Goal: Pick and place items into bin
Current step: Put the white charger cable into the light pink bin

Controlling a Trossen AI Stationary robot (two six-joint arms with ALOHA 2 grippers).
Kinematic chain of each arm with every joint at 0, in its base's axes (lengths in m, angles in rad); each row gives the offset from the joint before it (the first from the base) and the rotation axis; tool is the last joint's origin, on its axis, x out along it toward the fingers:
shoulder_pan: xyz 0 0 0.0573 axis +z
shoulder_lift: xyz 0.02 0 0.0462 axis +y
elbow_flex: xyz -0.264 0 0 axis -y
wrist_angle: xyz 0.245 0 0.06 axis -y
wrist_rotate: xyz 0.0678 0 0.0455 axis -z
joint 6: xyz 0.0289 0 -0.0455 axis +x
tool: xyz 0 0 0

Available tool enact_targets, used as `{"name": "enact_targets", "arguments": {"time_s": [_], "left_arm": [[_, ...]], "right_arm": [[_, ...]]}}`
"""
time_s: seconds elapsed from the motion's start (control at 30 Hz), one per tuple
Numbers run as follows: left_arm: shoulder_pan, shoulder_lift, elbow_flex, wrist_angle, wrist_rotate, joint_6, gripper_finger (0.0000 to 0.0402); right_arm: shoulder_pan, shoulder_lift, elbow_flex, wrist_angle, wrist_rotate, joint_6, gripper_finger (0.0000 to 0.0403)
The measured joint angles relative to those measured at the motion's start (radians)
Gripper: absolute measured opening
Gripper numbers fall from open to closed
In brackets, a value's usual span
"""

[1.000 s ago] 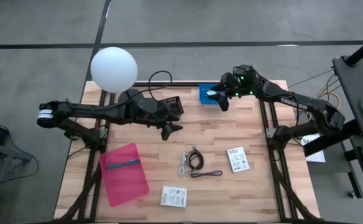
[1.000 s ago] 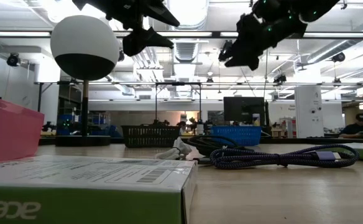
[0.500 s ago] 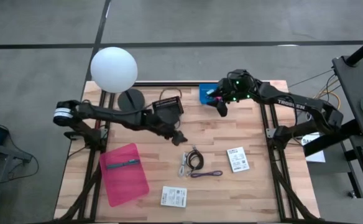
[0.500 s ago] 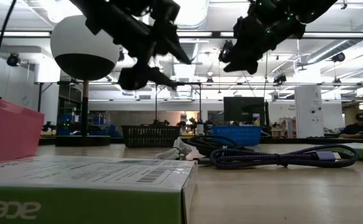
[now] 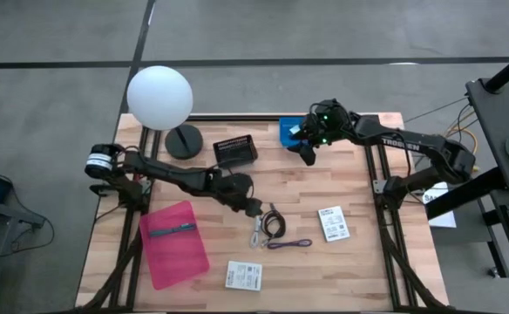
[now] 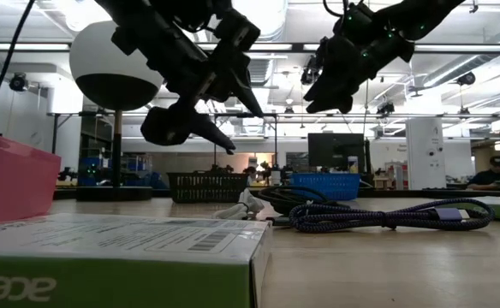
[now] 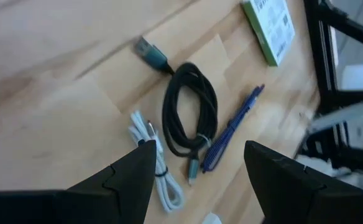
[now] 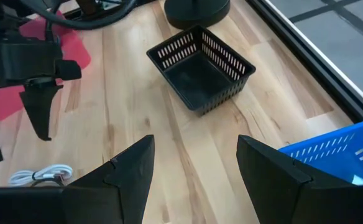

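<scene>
Wooden table carries two bins at its far edge: black basket and blue basket. You've got three coiled cables mid-table, black, purple, white; two white packets; one teal pen on a pink sheet near the left edge. Left gripper hangs part-open, empty, over the cables. Right gripper hovers part-open, empty, beside the blue basket. Bare wood between the baskets and the cables.

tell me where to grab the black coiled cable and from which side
Come straight down from above with the open left gripper and pinch across one long side of the black cable. It lies flat in a narrow loop, the white cable and purple cable close beside it, so a side approach looks crowded.
</scene>
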Motion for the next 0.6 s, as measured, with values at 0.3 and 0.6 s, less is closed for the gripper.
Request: {"name": "enact_targets", "arguments": {"time_s": [0.3,0.6], "left_arm": [[-0.016,0.054,0.002,-0.010,-0.051,-0.015,0.0228],[-0.027,0.098,0.012,-0.029,-0.042,-0.014,0.0228]], "right_arm": [[0.001,0.003,0.000,0.001,0.000,0.015,0.0215],[0.001,0.002,0.000,0.002,0.000,0.016,0.0215]]}}
